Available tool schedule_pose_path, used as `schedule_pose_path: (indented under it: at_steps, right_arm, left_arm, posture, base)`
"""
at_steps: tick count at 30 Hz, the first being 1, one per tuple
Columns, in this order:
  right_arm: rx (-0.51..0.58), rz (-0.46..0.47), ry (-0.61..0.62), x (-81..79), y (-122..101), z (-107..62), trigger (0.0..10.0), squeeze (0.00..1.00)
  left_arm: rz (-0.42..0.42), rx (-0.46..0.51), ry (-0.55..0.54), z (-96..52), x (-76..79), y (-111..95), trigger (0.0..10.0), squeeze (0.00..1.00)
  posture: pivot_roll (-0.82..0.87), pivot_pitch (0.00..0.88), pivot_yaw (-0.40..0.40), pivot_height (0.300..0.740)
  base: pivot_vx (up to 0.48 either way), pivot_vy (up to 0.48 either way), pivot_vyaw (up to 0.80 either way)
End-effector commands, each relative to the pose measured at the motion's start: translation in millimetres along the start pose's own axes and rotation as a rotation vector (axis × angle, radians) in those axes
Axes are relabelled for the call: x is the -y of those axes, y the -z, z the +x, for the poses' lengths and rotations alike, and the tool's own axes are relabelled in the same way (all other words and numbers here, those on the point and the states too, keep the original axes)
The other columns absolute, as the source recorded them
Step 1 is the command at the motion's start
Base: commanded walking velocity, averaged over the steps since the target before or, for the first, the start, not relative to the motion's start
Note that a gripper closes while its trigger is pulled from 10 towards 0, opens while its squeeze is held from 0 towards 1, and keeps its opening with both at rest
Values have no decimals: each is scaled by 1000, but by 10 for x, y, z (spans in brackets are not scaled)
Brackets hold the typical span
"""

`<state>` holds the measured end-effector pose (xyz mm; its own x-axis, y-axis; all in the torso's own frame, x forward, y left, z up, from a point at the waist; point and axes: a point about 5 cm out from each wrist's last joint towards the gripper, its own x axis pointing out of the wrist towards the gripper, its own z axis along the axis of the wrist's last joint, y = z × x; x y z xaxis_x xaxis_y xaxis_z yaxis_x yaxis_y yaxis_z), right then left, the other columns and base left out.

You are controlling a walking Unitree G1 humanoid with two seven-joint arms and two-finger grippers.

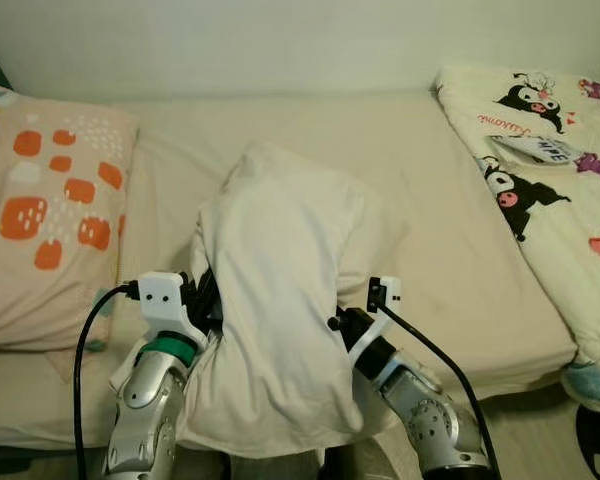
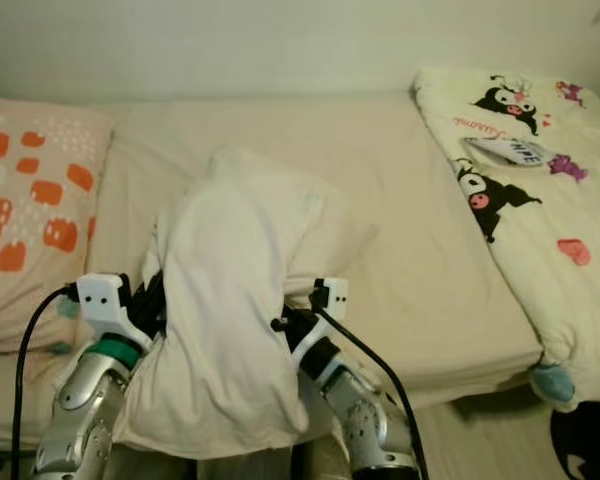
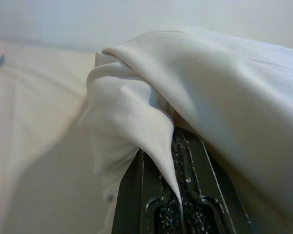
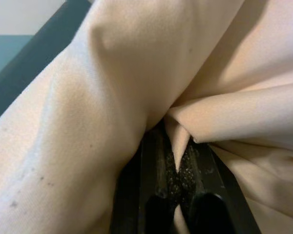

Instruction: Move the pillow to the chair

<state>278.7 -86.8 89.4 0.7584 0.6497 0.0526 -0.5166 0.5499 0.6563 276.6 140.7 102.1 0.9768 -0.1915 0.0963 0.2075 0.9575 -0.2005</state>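
Observation:
A large white pillow (image 1: 280, 290) hangs bunched between my two arms over the front part of the bed (image 1: 450, 250). Its top leans toward the wall and its lower end droops past the bed's front edge. My left gripper (image 3: 173, 146) is shut on a fold of the pillow's cover at its left side, with cloth pinched between the black fingers (image 3: 195, 165). At the pillow's right side my right gripper (image 4: 173, 146) is shut on another fold. In the eye views the pillow hides both sets of fingertips, and the wrists (image 1: 170, 310) (image 1: 375, 310) press in against it.
A pillow with orange patches (image 1: 40, 200) lies on the bed at the left. A cream quilt with cartoon prints (image 1: 550, 170) covers the bed's right end and hangs over its corner. The pale wall (image 1: 280, 40) runs behind the bed.

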Motion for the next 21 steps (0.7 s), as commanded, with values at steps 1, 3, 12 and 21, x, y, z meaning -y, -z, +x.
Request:
schedule_pose_path:
  at_steps: [1, 3, 12, 21]
  right_arm:
    - [1, 70, -143, -353, 159, 234, 10000, 0]
    - [1, 69, -142, -352, 161, 232, 10000, 0]
    - [5, 69, -146, -372, 159, 239, 10000, 0]
    - [44, 69, -167, -398, 94, 247, 10000, 0]
  left_arm:
    - [-10, 58, 95, 82, 267, -88, 10000, 0]
    - [-10, 59, 95, 85, 271, -90, 10000, 0]
    - [1, 65, 101, 95, 285, -106, 10000, 0]
    - [21, 94, 124, 128, 325, -182, 10000, 0]
  posture:
    - [70, 42, 11, 725]
    - [70, 42, 11, 730]
    - [72, 44, 15, 740]
    - [69, 42, 10, 740]
  base:
    - [0, 0, 0]
    - [0, 0, 0]
    - [0, 0, 0]
    - [0, 0, 0]
